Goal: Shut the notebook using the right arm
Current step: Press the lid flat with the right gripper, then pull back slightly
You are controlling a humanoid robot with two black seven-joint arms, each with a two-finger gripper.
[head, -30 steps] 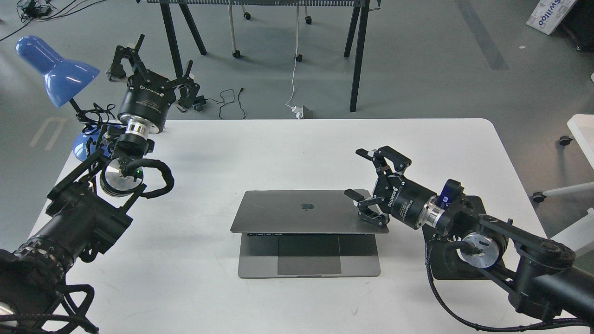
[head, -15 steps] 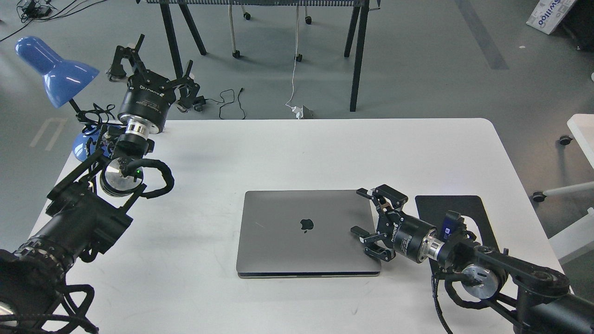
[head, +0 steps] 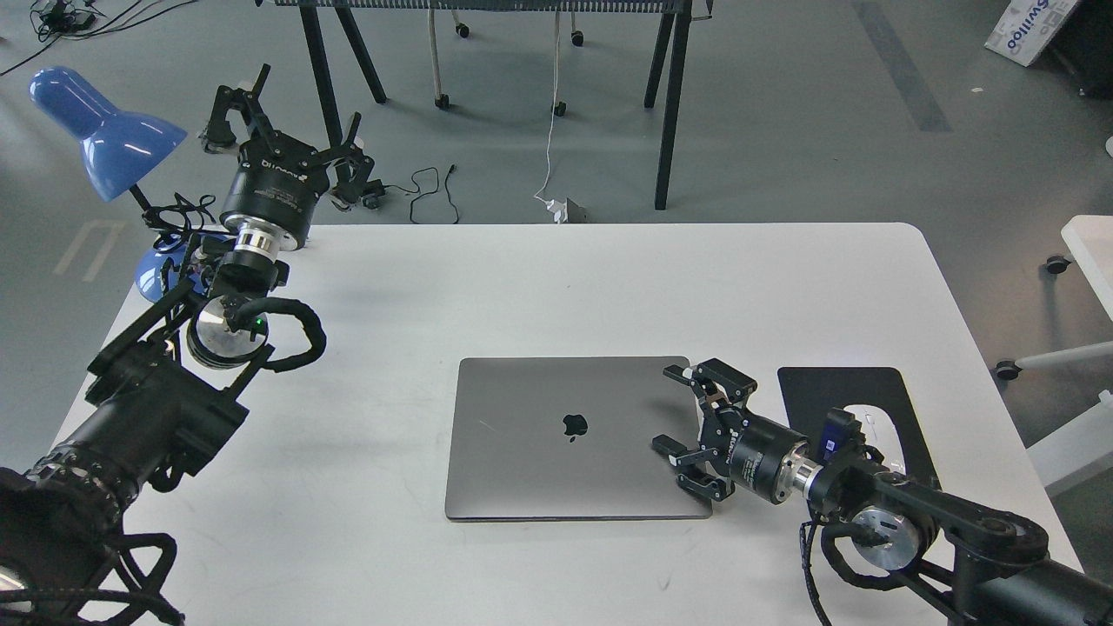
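The notebook (head: 565, 435) lies shut and flat on the white table (head: 556, 278), its grey lid up with the dark apple logo in the middle. My right gripper (head: 674, 409) is open, its fingers spread over the lid's right edge, and it holds nothing. The right arm comes in from the lower right. My left gripper (head: 287, 122) is open and empty, raised at the table's far left corner, far from the notebook.
A black mouse pad (head: 848, 409) with a white mouse (head: 869, 426) lies right of the notebook, partly under my right arm. A blue lamp (head: 104, 130) stands at the far left corner. Trestle legs and cables are on the floor beyond the table.
The lid went from half open to fully shut, pushed down by my right gripper. The right arm sank and drew slightly back toward me. The left arm has not moved.
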